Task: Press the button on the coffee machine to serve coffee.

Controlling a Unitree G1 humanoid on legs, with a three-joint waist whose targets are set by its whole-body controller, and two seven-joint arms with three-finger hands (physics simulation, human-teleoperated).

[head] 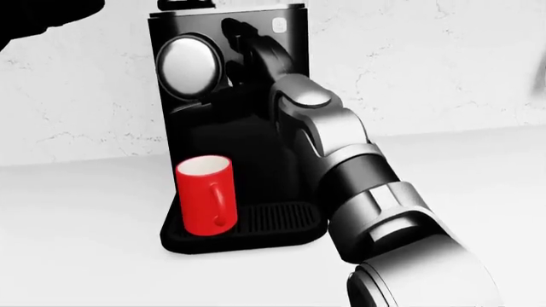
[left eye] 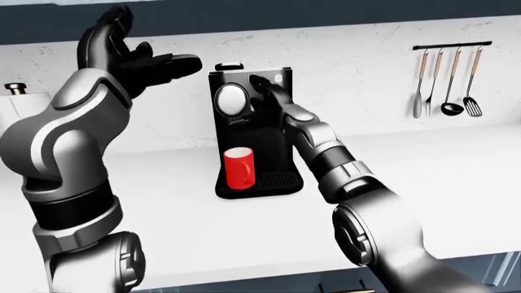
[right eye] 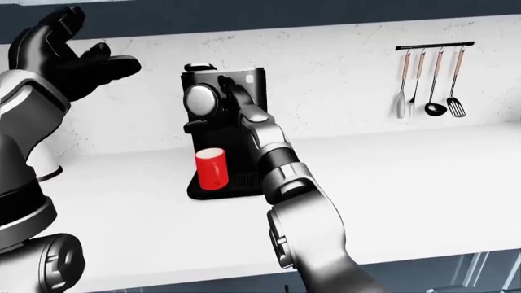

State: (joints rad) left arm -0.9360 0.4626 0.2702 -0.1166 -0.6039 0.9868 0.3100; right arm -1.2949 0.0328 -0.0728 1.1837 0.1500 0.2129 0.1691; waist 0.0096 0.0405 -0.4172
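Two hands show. The right hand reaches up to the coffee machine's upper face, black fingers against the panel where one pale button shows at about 1 o'clock from them — whether they are spread or together I cannot tell. The left hand is raised at 10 o'clock in the left-eye view, fingers spread, holding nothing. A red mug stands upright on the machine's drip tray, on the white counter. Utensils hang on the wall at 2 o'clock.
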